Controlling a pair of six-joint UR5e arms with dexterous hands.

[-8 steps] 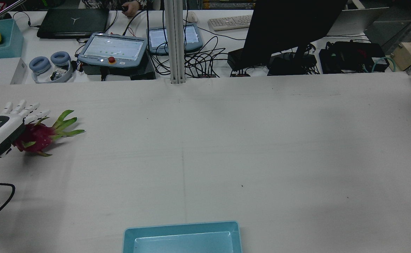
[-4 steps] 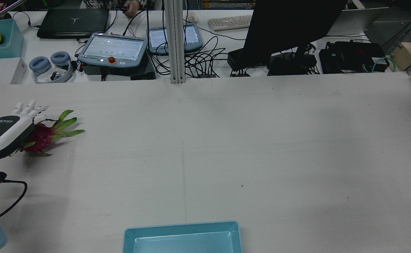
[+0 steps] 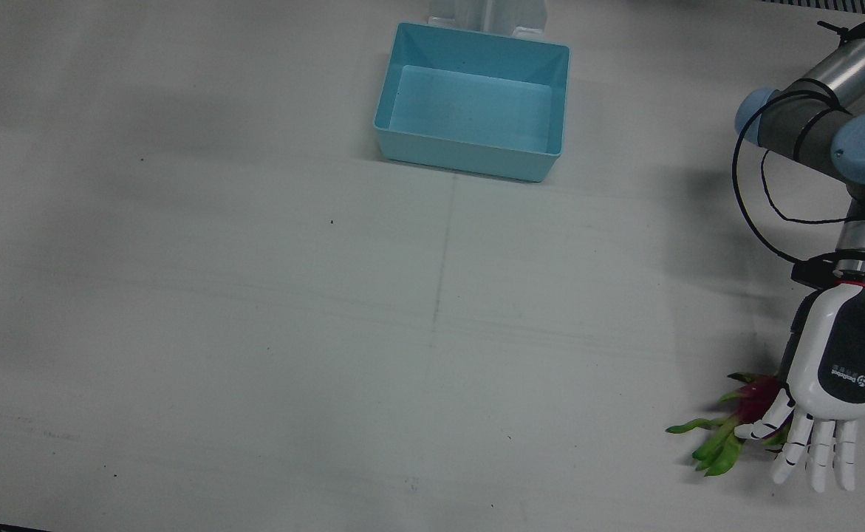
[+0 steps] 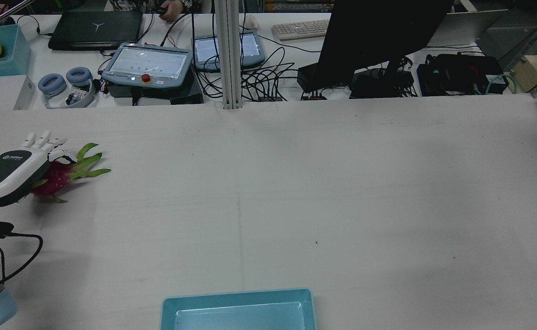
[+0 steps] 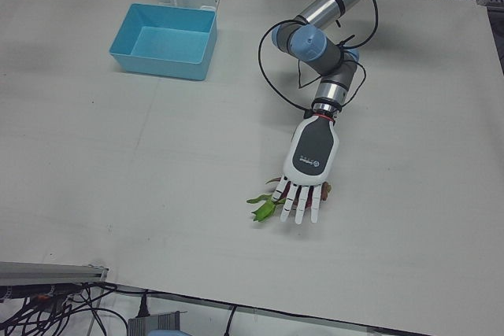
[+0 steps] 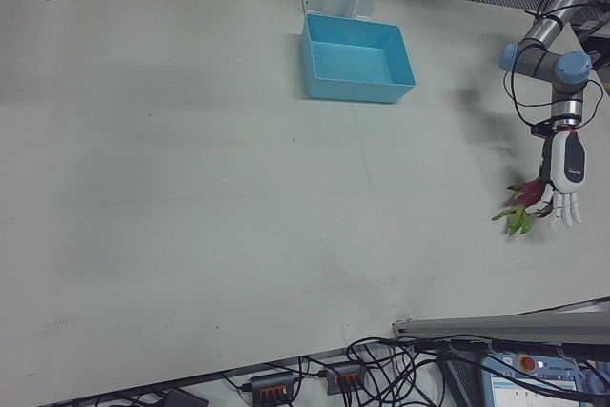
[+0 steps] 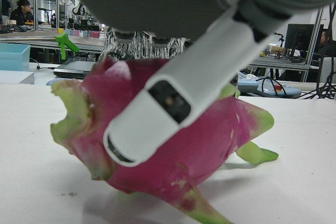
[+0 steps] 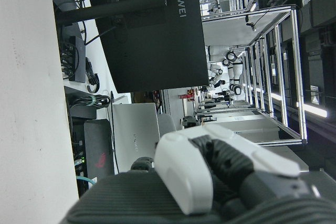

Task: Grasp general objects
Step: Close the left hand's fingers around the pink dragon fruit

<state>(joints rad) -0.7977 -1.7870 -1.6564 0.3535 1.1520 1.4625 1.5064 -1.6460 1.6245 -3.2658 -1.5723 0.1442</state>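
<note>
Left hand (image 3: 831, 384) palm-down, fingers (image 3: 816, 451) extended (apart); right hand (image 8: 220, 177) curled.

Dragon fruit (image 4: 56, 179): magenta-pink skin, green-tipped scales, a fan of long green leaves at one end. Lies on its side on the white table (image 4: 296, 192), resting on the surface. In the rear view it sits far out at 9 o'clock from table centre, near the left edge; leaves point toward 3 o'clock, slightly up. Front view: same fruit (image 3: 753, 399) at about 4 o'clock near the right edge, leaves (image 3: 713, 443) splayed toward 8 o'clock. Much of the body is covered from above, so only the pink flank and leaf end show. Close-up from the left hand view (image 7: 173, 150): skin intact, scales curling outward, tips yellow-green, a few brown specks low on the body.
</note>
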